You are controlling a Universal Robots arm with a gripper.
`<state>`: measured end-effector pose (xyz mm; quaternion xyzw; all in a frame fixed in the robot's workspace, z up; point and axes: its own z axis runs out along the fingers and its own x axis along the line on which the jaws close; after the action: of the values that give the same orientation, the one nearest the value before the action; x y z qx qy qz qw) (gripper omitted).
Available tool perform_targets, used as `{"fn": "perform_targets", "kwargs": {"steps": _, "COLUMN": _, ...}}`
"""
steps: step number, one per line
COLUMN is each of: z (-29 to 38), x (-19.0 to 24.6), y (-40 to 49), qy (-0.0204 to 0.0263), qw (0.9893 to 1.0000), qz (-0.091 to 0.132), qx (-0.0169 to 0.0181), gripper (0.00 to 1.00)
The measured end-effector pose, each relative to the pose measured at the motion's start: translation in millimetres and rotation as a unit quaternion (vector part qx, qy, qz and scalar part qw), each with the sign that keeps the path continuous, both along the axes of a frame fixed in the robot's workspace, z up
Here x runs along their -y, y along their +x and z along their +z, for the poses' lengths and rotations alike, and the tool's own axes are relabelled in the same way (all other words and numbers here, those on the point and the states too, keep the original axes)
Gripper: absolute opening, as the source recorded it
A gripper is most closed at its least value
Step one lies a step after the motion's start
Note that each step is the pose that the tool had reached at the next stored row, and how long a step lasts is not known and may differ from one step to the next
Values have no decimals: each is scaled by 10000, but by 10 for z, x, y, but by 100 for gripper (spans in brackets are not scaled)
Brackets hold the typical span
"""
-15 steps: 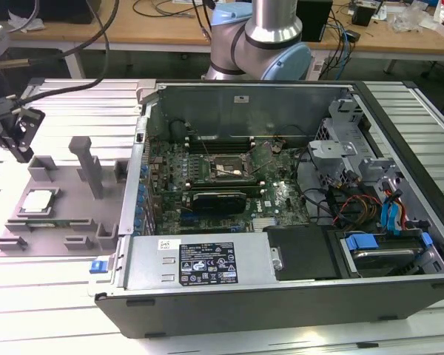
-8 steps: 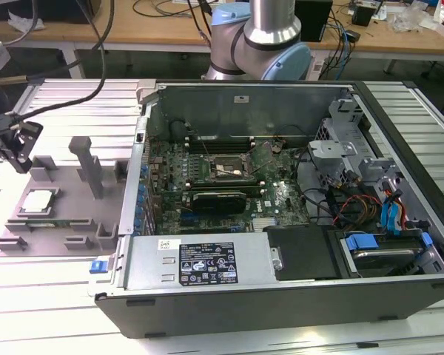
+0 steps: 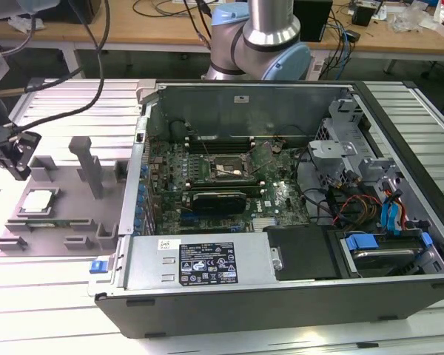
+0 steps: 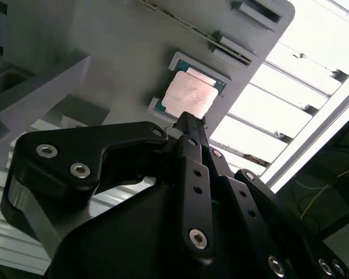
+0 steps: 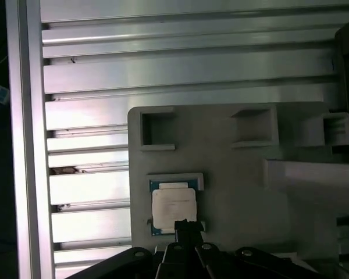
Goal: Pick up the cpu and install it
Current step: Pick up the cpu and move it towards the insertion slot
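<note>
The cpu is a small silvery square chip lying flat in a recess of the grey tray, at the exterior view's left. Both wrist views show the cpu in its pale-rimmed recess. My gripper hangs above the tray, just beside the cpu. Its black fingers meet in one narrow tip over the chip's edge, shut with nothing held. The dark square socket with its metal frame sits on the motherboard inside the open computer case.
The open computer case fills the middle and the exterior view's right, with cables, drive bays and a black card inside. Grey upright blocks rise from the tray beside the cpu. The slatted metal table surrounds the tray.
</note>
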<state>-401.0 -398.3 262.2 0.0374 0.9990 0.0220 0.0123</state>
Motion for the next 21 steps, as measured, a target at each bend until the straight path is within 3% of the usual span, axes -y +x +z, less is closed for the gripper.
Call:
{"fn": "perform_targets", "kwargs": {"steps": 4, "z": -145, "x": 47, "y": -18, "qy": 1, "qw": 10000, "qz": 0, "qx": 0, "gripper": 11}}
{"fn": "perform_targets", "kwargs": {"steps": 7, "z": -217, "x": 69, "y": -23, "qy": 1, "qw": 10000, "qz": 0, "qx": 1, "gripper": 11}}
{"fn": "perform_targets", "kwargs": {"steps": 12, "z": -386, "x": 86, "y": -31, "qy": 0, "qw": 10000, "qz": 0, "qx": 1, "gripper": 11}}
{"fn": "perform_targets", "kwargs": {"steps": 21, "z": -502, "x": 53, "y": -60, "qy": 0, "qw": 10000, "qz": 1, "qx": 0, "gripper": 11}}
